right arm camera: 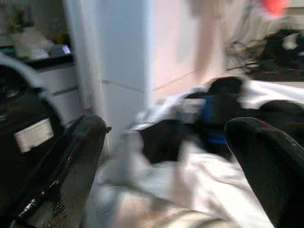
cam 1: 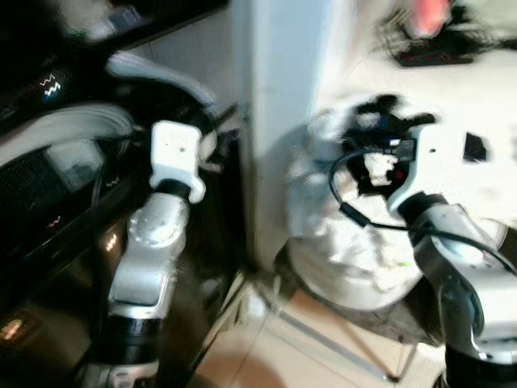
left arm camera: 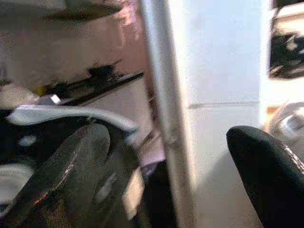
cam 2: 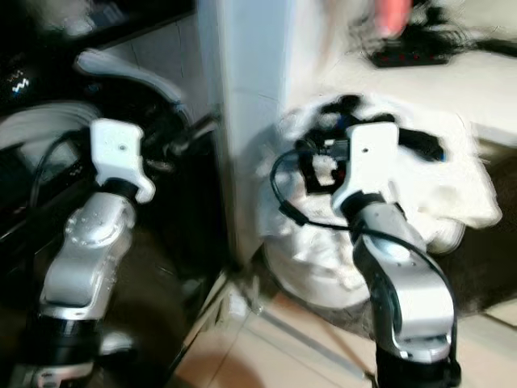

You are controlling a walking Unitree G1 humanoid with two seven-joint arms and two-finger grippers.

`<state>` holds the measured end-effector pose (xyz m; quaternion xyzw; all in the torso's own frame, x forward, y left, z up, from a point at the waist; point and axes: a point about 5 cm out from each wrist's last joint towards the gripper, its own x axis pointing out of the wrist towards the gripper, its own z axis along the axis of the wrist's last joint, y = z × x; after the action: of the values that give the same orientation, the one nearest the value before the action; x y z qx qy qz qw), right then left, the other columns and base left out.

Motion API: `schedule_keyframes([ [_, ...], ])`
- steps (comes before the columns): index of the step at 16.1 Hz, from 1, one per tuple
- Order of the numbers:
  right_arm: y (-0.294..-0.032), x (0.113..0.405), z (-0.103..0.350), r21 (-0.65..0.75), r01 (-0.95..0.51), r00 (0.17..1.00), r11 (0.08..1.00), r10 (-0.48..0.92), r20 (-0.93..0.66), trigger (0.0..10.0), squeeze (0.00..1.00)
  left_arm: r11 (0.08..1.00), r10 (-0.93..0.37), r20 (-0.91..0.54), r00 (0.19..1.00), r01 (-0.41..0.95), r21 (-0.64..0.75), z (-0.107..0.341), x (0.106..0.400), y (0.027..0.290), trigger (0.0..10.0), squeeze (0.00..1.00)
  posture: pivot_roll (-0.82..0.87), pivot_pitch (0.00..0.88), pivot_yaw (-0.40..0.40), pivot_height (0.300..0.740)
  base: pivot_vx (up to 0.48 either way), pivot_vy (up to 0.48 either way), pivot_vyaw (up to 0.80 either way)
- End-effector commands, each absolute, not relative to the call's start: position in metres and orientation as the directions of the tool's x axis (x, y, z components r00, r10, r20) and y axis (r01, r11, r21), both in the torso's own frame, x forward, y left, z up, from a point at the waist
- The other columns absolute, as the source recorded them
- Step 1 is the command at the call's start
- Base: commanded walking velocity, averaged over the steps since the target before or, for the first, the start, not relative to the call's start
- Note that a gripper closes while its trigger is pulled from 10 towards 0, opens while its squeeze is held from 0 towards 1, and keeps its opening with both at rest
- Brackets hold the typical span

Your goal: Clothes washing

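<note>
The scene is blurred in both eye views. A round white laundry basket [cam 1: 355,279] sits on a dark seat above the pale tiled floor [cam 1: 266,356] to the right of a tall white pillar [cam 1: 279,121], heaped with white clothes [cam 2: 323,242] and a few black and blue garments [right arm camera: 216,111] on top. The basket stands just beside the pillar, and the heap spills out over its rim.

The right gripper [right arm camera: 166,161] is raised over the near side of the heap, its silver arm [cam 2: 400,283] bent at the elbow with a black cable [cam 1: 351,214] looping off the wrist. In the right wrist view its jaws are spread wide, the two black fingers [right arm camera: 71,161] apart with the dark garments lying between and beyond them; nothing is pinched.

The left gripper [left arm camera: 166,180] is held up on the other side of the pillar, in front of a dark washing machine [cam 1: 48,194] with a curved white trim [cam 1: 157,77]. In the left wrist view its jaws are also spread, with the pillar's edge between the fingers and nothing held.

Farther back, on the right, dark blurred items [cam 1: 432,52] lie on a pale surface [cam 1: 477,89], with a reddish blur [cam 1: 432,12] above them that cannot be made out.
</note>
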<state>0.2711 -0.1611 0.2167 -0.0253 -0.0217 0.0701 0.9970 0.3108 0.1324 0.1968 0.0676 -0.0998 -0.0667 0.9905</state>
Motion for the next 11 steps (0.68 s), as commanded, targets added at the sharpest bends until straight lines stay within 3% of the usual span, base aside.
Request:
schedule_keyframes([
  [1,-0.1637,0.271,0.2188,-0.057,-0.129,0.99,0.99,0.131,0.047,10.0,0.0,0.98,-0.163,0.19,0.968,0.137,0.142,0.1973,0.3097,0.1276,10.0,0.0,-0.03,0.0,0.026,0.74,0.274,0.0,0.0],
  [11,-0.1596,0.2708,0.2197,-0.076,-0.174,0.983,0.982,0.178,0.049,10.0,0.0,0.983,-0.135,0.195,0.972,0.106,0.151,0.1969,0.3072,0.1353,10.0,0.0,-0.02,0.0,0.016,0.74,0.271,0.0,0.0],
])
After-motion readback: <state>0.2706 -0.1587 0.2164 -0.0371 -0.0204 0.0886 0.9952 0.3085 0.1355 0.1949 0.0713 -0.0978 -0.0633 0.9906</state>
